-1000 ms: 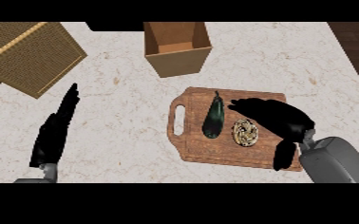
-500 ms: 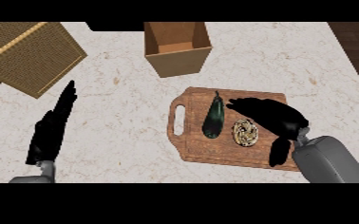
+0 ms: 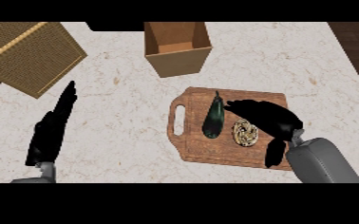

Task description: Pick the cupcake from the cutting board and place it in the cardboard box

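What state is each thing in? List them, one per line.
Open-topped cardboard box: upright, nothing visible inside.
Round pale cupcake: on the board, not gripped.
Dark green eggplant: lying lengthwise on the board, left of the cupcake.
Brown wooden cutting board: flat on the counter.
Woven wicker basket: standing at the far left.
Right hand: open, above the cupcake.
Left hand: open, resting.

Counter [image 3: 126, 104]: pale marble-look stone, veined, smooth. Cutting board [image 3: 203, 152]: reddish-brown wood with visible grain; box [image 3: 179, 61]: plain matt brown cardboard; basket [image 3: 35, 57]: woven, coarse, tan. Eggplant [image 3: 214, 118]: dark, glossy skin; hands [image 3: 270, 116] matt black, forearm [image 3: 322, 163] smooth grey.
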Controlling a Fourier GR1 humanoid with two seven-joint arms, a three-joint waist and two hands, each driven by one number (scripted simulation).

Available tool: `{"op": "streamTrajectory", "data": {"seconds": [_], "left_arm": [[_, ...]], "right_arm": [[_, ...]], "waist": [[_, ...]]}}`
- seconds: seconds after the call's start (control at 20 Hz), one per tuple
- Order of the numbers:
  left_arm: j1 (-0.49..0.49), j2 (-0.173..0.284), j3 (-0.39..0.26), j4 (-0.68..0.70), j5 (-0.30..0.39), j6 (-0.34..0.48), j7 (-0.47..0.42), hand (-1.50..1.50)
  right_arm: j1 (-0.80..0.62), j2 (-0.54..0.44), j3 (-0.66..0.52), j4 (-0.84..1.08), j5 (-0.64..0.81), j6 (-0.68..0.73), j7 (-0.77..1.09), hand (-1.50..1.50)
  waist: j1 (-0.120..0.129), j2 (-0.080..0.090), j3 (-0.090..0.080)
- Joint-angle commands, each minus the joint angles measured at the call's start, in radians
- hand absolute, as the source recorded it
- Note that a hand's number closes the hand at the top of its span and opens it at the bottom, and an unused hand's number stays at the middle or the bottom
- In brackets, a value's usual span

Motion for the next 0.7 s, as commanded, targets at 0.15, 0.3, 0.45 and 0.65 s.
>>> {"op": "streamTrajectory", "data": {"seconds": [0.15,0.3,0.45,0.65], "left_arm": [[0.057,-0.039,-0.002,-0.037,-0.029,-0.015,-0.009,0.0],[-0.044,-0.023,0.03,0.012,-0.028,-0.031,0.02,0.0],[-0.044,-0.004,0.073,0.054,-0.013,-0.051,-0.033,0.0],[0.033,-0.071,0.011,0.01,-0.056,-0.017,-0.038,0.0]], "right_arm": [[0.012,0.006,0.004,0.064,0.097,-0.044,-0.079,-1.5],[-0.006,0.046,0.016,0.1,0.131,-0.043,-0.063,-1.5],[-0.006,0.093,-0.005,0.068,0.091,0.038,-0.037,1.5],[0.003,0.043,-0.022,0.138,0.159,-0.166,-0.163,1.5]], "waist": [[0.0,0.0,0.0],[-0.001,0.0,0.0],[-0.002,0.0,0.0],[0.002,0.001,0.0]]}}
